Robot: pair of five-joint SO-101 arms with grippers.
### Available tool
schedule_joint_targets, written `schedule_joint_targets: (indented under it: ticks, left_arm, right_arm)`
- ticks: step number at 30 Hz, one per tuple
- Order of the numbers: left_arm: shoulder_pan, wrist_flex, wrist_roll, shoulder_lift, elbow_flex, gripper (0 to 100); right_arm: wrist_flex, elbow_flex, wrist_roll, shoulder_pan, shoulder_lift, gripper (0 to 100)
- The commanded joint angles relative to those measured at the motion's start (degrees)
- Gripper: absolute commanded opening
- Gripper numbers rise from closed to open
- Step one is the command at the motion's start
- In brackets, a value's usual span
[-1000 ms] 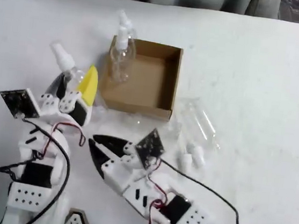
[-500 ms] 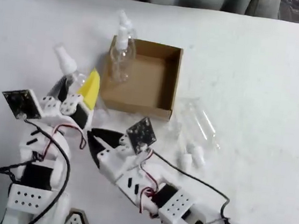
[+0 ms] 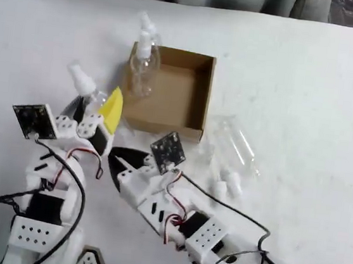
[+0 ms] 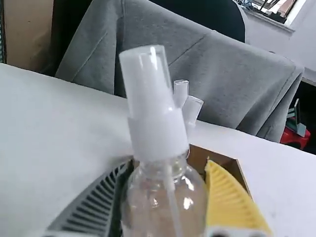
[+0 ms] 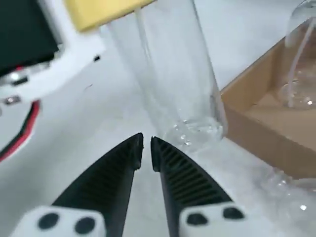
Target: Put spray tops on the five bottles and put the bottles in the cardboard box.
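Left pincer [image 3: 94, 101] clamped round capped bottle [image 4: 158, 148] just left of cardboard box [image 3: 164, 129], right pincer [image 5: 145, 148] all but closed, empty: boxing step, next needs lift over rim then release

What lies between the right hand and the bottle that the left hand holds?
Just a short stretch of bare table, seen in the right wrist view, between the right hand and the bottle.

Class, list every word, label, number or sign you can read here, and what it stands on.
None can be read. The bottle in the left gripper, the cardboard box and the table show no print; any marks on the arms' circuit boards are too small to tell.
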Motion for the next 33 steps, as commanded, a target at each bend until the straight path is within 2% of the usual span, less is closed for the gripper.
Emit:
schedule_joint_targets:
  ticks: [1,5,9,15,22,26,30,33]
  left_arm:
    - [0.92,-0.35,-0.88,-1.54,-3.08,2]
    - [0.48,-1.05,-0.97,-1.36,-2.99,2]
    - [-0.04,-6.33,-2.64,-1.19,-0.62,2]
    - [-0.57,-12.48,-8.97,-1.19,2.20,2]
    - [-0.57,-16.44,-12.48,-1.19,3.16,2]
    - [-0.57,-16.62,-13.01,-1.19,2.29,2]
    - [-0.57,-17.14,-17.49,-1.10,-0.44,2]
    - [-0.57,-16.97,-18.02,-1.10,-2.46,2]
  right_arm:
    - [-1.10,-3.43,-0.35,1.89,0.22,1.6]
    - [0.66,-3.08,0.00,1.80,-0.31,1.6]
    - [5.67,-4.40,0.44,2.07,-0.31,1.6]
    - [9.63,-4.92,8.35,6.20,-0.31,1.6]
    - [12.00,-7.65,8.53,16.57,-0.31,1.6]
    - [18.24,-12.31,8.44,26.42,-0.31,1.5]
    - [25.01,-16.79,8.88,34.77,-0.31,1.5]
    - [26.42,-18.73,8.97,41.01,0.40,1.7]
